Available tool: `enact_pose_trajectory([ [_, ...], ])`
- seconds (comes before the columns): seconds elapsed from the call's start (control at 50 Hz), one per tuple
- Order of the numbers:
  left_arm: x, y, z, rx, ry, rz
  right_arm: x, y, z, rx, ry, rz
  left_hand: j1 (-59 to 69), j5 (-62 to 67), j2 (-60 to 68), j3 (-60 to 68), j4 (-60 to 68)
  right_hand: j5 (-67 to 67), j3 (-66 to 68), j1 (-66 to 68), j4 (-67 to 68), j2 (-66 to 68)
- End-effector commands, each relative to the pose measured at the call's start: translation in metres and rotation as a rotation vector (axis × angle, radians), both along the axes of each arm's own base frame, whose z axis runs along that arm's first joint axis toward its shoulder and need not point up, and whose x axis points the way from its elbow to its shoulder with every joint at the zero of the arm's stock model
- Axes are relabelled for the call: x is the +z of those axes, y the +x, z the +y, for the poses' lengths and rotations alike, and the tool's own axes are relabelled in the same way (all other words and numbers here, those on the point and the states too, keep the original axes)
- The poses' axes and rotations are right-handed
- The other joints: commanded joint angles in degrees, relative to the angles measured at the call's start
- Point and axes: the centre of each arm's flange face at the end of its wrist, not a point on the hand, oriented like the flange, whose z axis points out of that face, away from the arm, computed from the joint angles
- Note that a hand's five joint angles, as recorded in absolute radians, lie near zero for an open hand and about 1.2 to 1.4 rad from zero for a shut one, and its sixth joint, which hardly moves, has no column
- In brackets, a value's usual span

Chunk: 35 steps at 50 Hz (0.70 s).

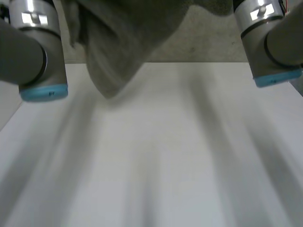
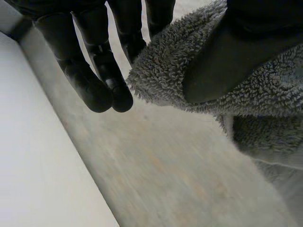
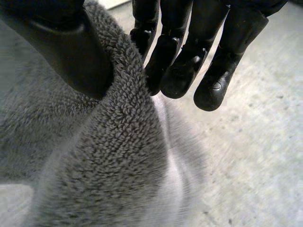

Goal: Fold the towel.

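Observation:
The grey terry towel (image 1: 123,42) hangs in the air above the far edge of the white table (image 1: 165,156), its lowest tip drooping toward the table between my two arms. In the left wrist view my left hand (image 2: 94,71) pinches an edge of the towel (image 2: 165,66) between its thumb and a finger; the other fingers hang curled beside it. In the right wrist view my right hand (image 3: 189,61) pinches a fold of the towel's edge (image 3: 118,156) between thumb and fingers, and the cloth falls away below the palm.
My left arm (image 1: 33,52) and right arm (image 1: 270,42) are raised at either side of the table. Beyond the table's far edge stands a speckled beige wall (image 1: 203,42), which also shows behind both hands.

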Motion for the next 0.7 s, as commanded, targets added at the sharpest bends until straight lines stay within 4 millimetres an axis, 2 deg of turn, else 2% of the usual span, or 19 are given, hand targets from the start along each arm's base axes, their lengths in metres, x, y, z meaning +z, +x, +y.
enact_pose_trajectory([
  [0.02, -0.049, -0.006, -0.006, -0.014, 0.124, -0.062, -0.059, 0.002, 0.010, -0.012, 0.130, 0.116, 0.4, -13.1, -3.9, -8.6, -7.1, 6.5, 3.7, 12.1, 3.7, 4.0],
  [0.04, -0.049, -0.006, -0.006, -0.014, 0.125, -0.062, -0.076, 0.001, 0.011, -0.025, 0.163, 0.159, 0.4, -13.1, -3.9, -8.6, -7.1, 6.5, 3.7, 12.1, 3.7, 4.0],
  [0.06, -0.077, -0.006, -0.001, -0.022, 0.202, -0.105, -0.094, -0.003, 0.010, -0.044, 0.195, 0.201, 0.4, -13.1, -3.9, -8.6, -7.1, 6.5, 3.7, 12.1, 3.7, 4.0],
  [0.08, -0.105, -0.005, 0.006, -0.034, 0.278, -0.150, -0.094, -0.003, 0.010, -0.044, 0.195, 0.202, 0.4, -13.1, -3.9, -8.6, -7.1, 6.5, 3.7, 12.1, 3.7, 4.0],
  [0.1, -0.105, -0.005, 0.006, -0.034, 0.278, -0.151, -0.111, -0.006, 0.013, -0.051, 0.218, 0.249, 0.4, -13.1, -3.9, -8.6, -7.1, 6.5, 3.7, 12.1, 3.7, 4.0],
  [0.12, -0.133, -0.003, 0.016, -0.052, 0.352, -0.197, -0.129, -0.006, 0.018, -0.042, 0.241, 0.303, 0.4, -13.1, -3.9, -8.6, -7.1, 6.5, 3.7, 12.1, 3.7, 4.0],
  [0.14, -0.161, 0.000, 0.028, -0.072, 0.429, -0.247, -0.129, -0.006, 0.018, -0.042, 0.241, 0.303, 0.4, -13.1, -3.9, -8.6, -7.1, 6.5, 3.7, 12.1, 3.7, 4.0],
  [0.16, -0.161, 0.000, 0.028, -0.072, 0.429, -0.247, -0.147, -0.006, 0.025, -0.022, 0.267, 0.363, 0.4, -13.1, -3.9, -8.6, -7.1, 6.5, 3.7, 12.1, 3.7, 4.0],
  [0.18, -0.185, 0.004, 0.041, -0.096, 0.496, -0.290, -0.147, -0.006, 0.025, -0.022, 0.268, 0.363, 0.4, -13.1, -3.9, -8.6, -7.1, 6.5, 3.7, 12.1, 3.7, 4.0],
  [0.2, -0.205, 0.008, 0.054, -0.114, 0.556, -0.329, -0.164, -0.007, 0.033, -0.002, 0.290, 0.425, 0.4, -13.1, -3.9, -8.6, -7.1, 6.5, 3.7, 12.1, 3.7, 4.0],
  [0.22, -0.205, 0.008, 0.054, -0.115, 0.557, -0.330, -0.182, -0.008, 0.041, 0.012, 0.312, 0.486, 0.4, -13.1, -3.9, -8.6, -7.1, 6.5, 3.7, 12.1, 3.7, 4.0],
  [0.24, -0.221, 0.014, 0.067, -0.124, 0.609, -0.363, -0.182, -0.009, 0.041, 0.012, 0.312, 0.486, 0.4, -13.1, -3.9, -8.6, -7.1, 6.5, 3.7, 12.1, 3.7, 4.0],
  [0.28, -0.233, 0.020, 0.078, -0.125, 0.651, -0.396, -0.212, -0.014, 0.060, 0.022, 0.349, 0.603, 0.4, -13.1, -3.9, -8.6, -7.1, -8.3, -11.1, -2.7, -11.1, -10.8],
  [0.3, -0.244, 0.026, 0.088, -0.122, 0.689, -0.424, -0.212, -0.014, 0.060, 0.022, 0.349, 0.604, 0.4, -13.1, -3.9, -8.6, -7.1, -8.4, -11.2, -2.8, -11.2, -10.9],
  [0.32, -0.244, 0.026, 0.088, -0.121, 0.689, -0.425, -0.222, -0.018, 0.068, 0.017, 0.366, 0.656, 0.4, -13.1, -3.9, -8.6, -7.1, -17.9, -20.7, -12.3, -20.7, -20.4],
  [0.4, -0.253, 0.038, 0.112, -0.113, 0.730, -0.479, -0.228, -0.025, 0.081, 0.014, 0.400, 0.738, 0.4, -13.1, -3.9, -8.6, -7.1, -27.1, -29.8, -21.5, -29.8, -29.6],
  [0.5, -0.233, 0.045, 0.124, -0.109, 0.683, -0.458, -0.199, -0.044, 0.086, -0.010, 0.489, 0.749, 0.4, -13.1, -3.9, -8.6, -7.1, -41.6, -44.3, -35.9, -44.3, -44.1],
  [0.58, -0.220, 0.048, 0.131, -0.109, 0.645, -0.440, -0.174, -0.051, 0.086, 0.010, 0.617, 0.683, 0.4, -13.1, -3.9, -8.6, -7.1, -62.2, -64.9, -56.5, -64.9, -64.7],
  [0.7, -0.207, 0.051, 0.139, -0.108, 0.603, -0.422, -0.136, -0.048, 0.081, 0.080, 0.789, 0.510, 0.4, -13.1, -3.9, -8.6, -7.1, -63.5, -66.3, -57.9, -66.3, -66.0],
])
